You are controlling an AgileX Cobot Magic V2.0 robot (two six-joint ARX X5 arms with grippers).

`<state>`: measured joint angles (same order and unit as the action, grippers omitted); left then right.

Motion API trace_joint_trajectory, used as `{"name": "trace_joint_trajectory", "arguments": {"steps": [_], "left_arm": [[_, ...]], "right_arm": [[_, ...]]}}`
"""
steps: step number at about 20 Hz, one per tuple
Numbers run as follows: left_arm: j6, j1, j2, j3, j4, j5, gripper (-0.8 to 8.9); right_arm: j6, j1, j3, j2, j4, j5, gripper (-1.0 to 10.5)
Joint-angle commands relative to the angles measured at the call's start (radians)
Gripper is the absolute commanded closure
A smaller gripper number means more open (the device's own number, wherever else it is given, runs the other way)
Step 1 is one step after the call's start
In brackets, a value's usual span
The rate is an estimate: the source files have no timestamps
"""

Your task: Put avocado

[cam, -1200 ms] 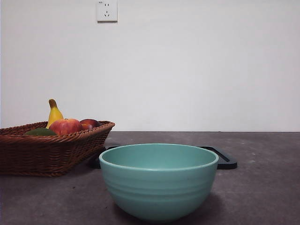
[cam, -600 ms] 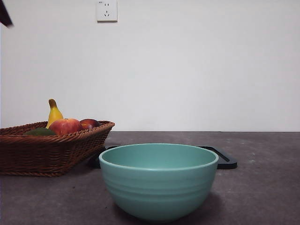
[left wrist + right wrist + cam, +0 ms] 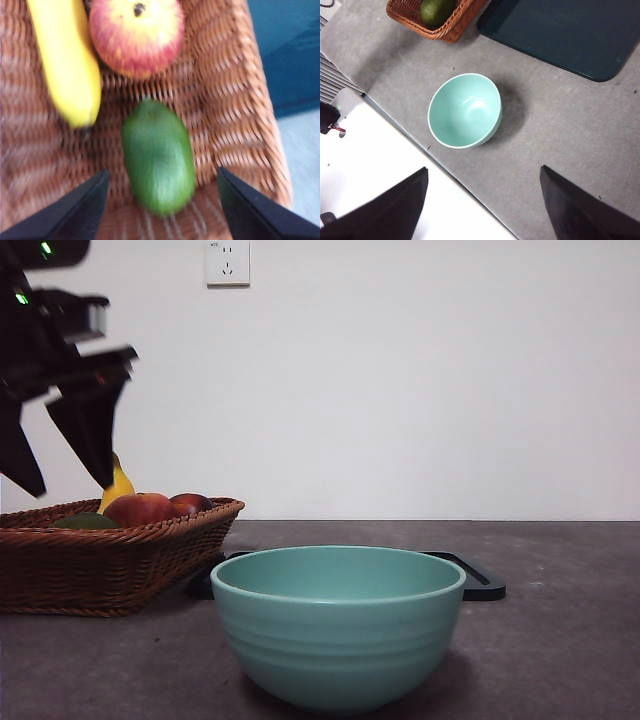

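The avocado (image 3: 158, 157), dark green and oval, lies in the brown wicker basket (image 3: 225, 100) next to a yellow banana (image 3: 67, 60) and a red apple (image 3: 136, 34). In the front view only its top (image 3: 86, 522) shows over the basket rim (image 3: 150, 535). My left gripper (image 3: 160, 200) is open, its jaws on either side of the avocado and above it; in the front view it (image 3: 62, 455) hangs over the basket's left part. My right gripper (image 3: 482, 200) is open and empty, high above the table, looking down on the teal bowl (image 3: 465, 111) and the avocado (image 3: 436, 11).
The teal bowl (image 3: 338, 625) stands near the front middle of the grey table. A dark tray (image 3: 480, 580) lies flat behind it, also seen in the right wrist view (image 3: 560, 35). A second reddish fruit (image 3: 192, 503) sits in the basket.
My left arm has come down from the top left corner and now hangs over the basket. The fruit, basket and bowl have not moved.
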<state>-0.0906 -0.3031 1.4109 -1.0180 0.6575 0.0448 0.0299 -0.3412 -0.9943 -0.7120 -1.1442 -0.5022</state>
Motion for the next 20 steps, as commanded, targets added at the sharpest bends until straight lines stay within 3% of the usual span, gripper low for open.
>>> {"name": "trace_joint_trajectory", "arguments": {"steps": [1, 9, 11, 14, 20], "left_arm": [[0.023, -0.007, 0.064, -0.021, -0.034, -0.024, 4.62], [0.031, -0.007, 0.181, -0.021, -0.075, -0.031, 4.79], [0.031, -0.007, 0.181, -0.021, -0.074, -0.031, 6.2], [0.03, -0.01, 0.177, -0.021, -0.066, -0.026, 6.38], [0.024, -0.097, -0.09, -0.024, 0.0, 0.054, 6.37]], "right_arm": [[-0.004, -0.006, -0.018, -0.006, 0.006, -0.003, 5.9], [0.007, -0.006, -0.018, -0.006, 0.007, -0.003, 5.9], [0.007, -0.006, -0.018, -0.006, 0.007, -0.002, 5.9], [0.007, -0.006, -0.018, -0.006, 0.007, -0.002, 5.9], [0.007, -0.006, -0.018, -0.006, 0.008, 0.005, 5.9]]}}
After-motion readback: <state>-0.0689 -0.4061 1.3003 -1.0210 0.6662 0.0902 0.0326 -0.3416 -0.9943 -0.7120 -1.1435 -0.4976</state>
